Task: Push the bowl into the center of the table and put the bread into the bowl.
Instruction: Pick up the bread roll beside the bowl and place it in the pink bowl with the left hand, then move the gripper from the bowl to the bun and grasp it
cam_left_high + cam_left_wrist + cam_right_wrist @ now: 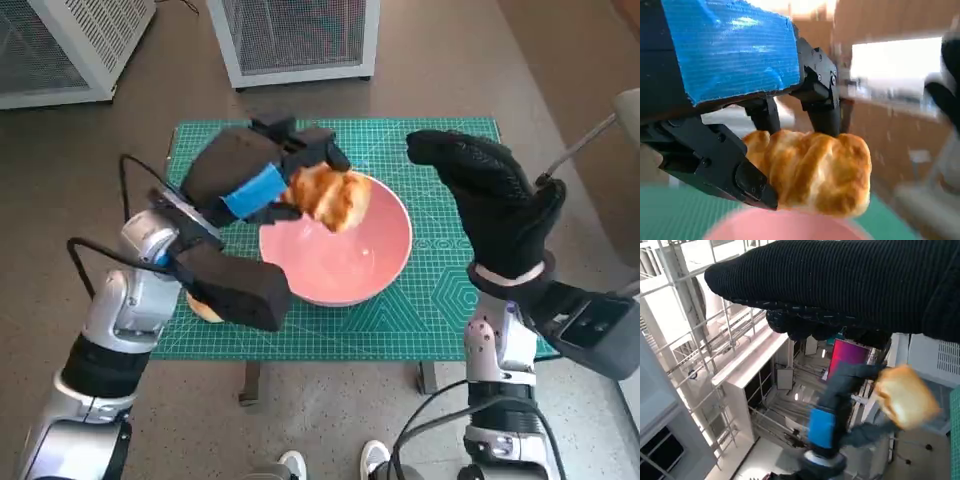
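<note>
Bread [330, 197] is in the left hand [262, 180], gripped betw. black fingers [812, 107], held up over the rear-left part of the pink bowl [345, 262], above its rim and not yet inside.

Near → far: closest to the robot, a 2nd tan piece [205, 308] lies on the green mat [440, 300] under the left forearm, mostly hidden; can't tell if it's more bread. Next the bowl, sitting roughly mid-mat, so the push part looks done. Nothing in the bowl as far as I can see; the part under the bread is hidden. To its right, the right hand [490, 195] in the glove hangs above the mat w/ fingers spread, holding nothing, apart from bowl and bread. Beyond the mat, white mesh cabinets [295, 35] on the floor.

Risks, as I judge: bread sits over the rim side rather than bowl centre, so letting go now could land it on the rim and tip it out onto the mat. Lowering w/o shifting inward could knock fingers against the rim and shove the bowl off centre. Left forearm is low near the tan piece; a sweep could drag it.
</note>
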You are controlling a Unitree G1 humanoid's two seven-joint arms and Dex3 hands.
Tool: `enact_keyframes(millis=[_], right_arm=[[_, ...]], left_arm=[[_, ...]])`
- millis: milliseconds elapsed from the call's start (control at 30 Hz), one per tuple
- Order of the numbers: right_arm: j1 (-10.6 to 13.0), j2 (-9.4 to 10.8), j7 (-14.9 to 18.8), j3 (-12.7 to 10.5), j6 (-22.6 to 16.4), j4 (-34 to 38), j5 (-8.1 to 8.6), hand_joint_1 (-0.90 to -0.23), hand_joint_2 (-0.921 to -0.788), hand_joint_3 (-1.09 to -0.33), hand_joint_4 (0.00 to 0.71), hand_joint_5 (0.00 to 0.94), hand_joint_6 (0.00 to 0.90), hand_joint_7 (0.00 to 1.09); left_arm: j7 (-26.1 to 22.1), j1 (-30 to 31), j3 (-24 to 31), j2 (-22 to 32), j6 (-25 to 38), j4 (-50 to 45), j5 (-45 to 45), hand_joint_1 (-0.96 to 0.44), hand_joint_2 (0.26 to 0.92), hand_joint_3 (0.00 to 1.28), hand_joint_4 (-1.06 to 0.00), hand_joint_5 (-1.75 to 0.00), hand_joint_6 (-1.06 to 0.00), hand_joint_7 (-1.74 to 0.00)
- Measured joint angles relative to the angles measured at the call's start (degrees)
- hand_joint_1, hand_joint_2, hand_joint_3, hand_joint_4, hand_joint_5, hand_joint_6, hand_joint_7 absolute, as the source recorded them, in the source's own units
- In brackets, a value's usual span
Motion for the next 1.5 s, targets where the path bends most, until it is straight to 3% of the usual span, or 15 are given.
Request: enact_keyframes(millis=[233,567,1100,1500], right_arm=[[0.19,0.01,-0.17,0.04,0.3,-0.35,0.02,-0.428,-0.921,-0.458,0.26,0.004,0.054,0.62],[0.23,0.58,-0.32,0.27,-0.37,-0.32,-0.16,-0.414,-0.921,-0.464,0.26,0.003,0.052,0.61],[0.47,1.64,-1.85,1.39,-0.75,-0.64,-1.15,-0.397,-0.921,-0.476,0.259,0.002,0.046,0.63],[1.06,1.68,-2.76,1.6,-0.71,-1.29,-1.16,-0.398,-0.921,-0.475,0.26,0.002,0.044,0.63]], left_arm=[[-7.95,0.04,0.29,1.68,4.01,-2.77,-0.9,-0.24,0.834,0.0,-0.14,0.0,-0.23,-0.08],[-10.06,1.91,3.14,3.09,5.36,-8.49,-2.82,-0.35,0.822,0.0,-0.13,0.0,-0.25,-0.07],[-15.17,10.27,14.29,9.23,12.05,-24.02,-9.3,-0.31,0.802,0.0,-0.15,-0.01,-0.3,-0.08],[-16.73,19.86,22.82,15.53,13.78,-26.33,-11.77,-0.24,0.757,0.0,-0.15,0.0,-0.29,-0.07]])
